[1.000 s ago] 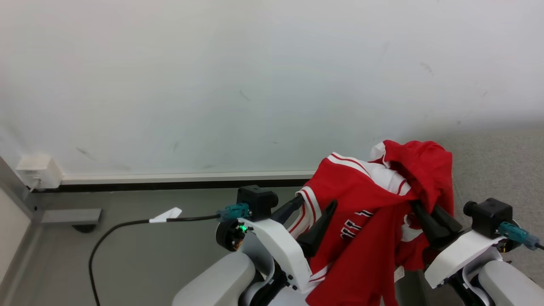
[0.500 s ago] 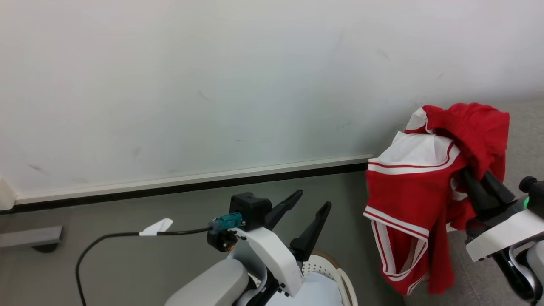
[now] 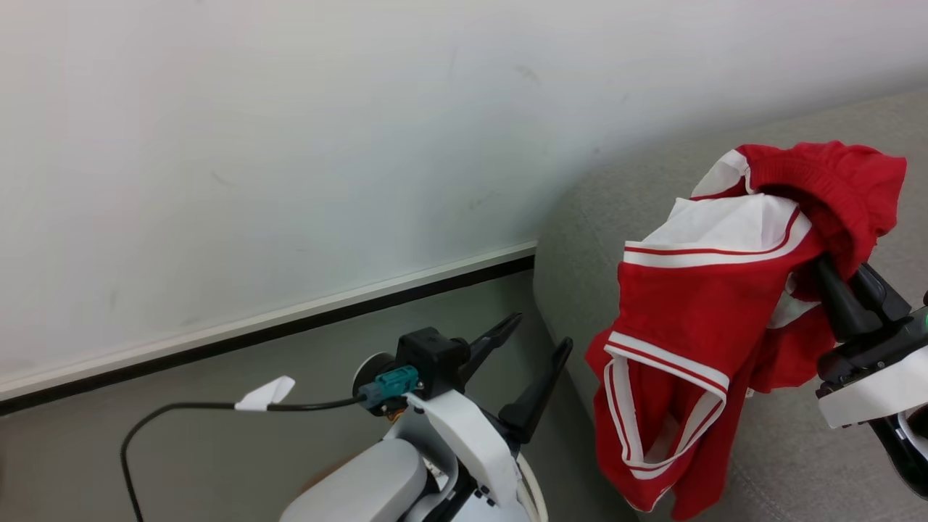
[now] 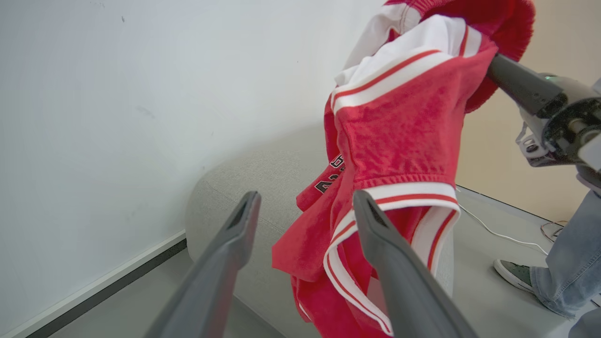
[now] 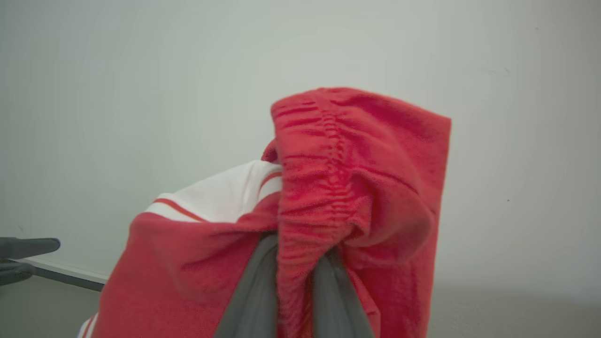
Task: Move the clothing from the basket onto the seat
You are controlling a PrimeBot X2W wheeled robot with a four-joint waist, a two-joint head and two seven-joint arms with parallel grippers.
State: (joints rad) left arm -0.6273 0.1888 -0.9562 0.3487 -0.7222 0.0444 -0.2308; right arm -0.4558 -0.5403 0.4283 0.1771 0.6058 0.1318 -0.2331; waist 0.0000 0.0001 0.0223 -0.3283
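Note:
The red clothing (image 3: 696, 319) with white panels and striped trim hangs in the air, bunched at its waistband in my right gripper (image 3: 834, 279), which is shut on it. It dangles in front of the grey seat (image 3: 580, 246), its lower hem well below the top of the cushion. In the right wrist view the waistband (image 5: 352, 164) is pinched between my fingers (image 5: 253, 291). My left gripper (image 3: 540, 333) stands open and holds nothing, left of the clothing (image 4: 399, 131). A sliver of the basket (image 3: 535, 499) peeks out under my left arm.
A white wall with a dark baseboard (image 3: 290, 326) runs behind, above grey floor. A black cable with a white tag (image 3: 264, 393) trails from my left wrist. A person's jeans leg and shoe (image 4: 514, 274) stand beyond the seat (image 4: 263, 178).
The head view has swung right, bringing the seat in and the basket nearly out. My right gripper has carried the clothing away from the left gripper toward the seat.

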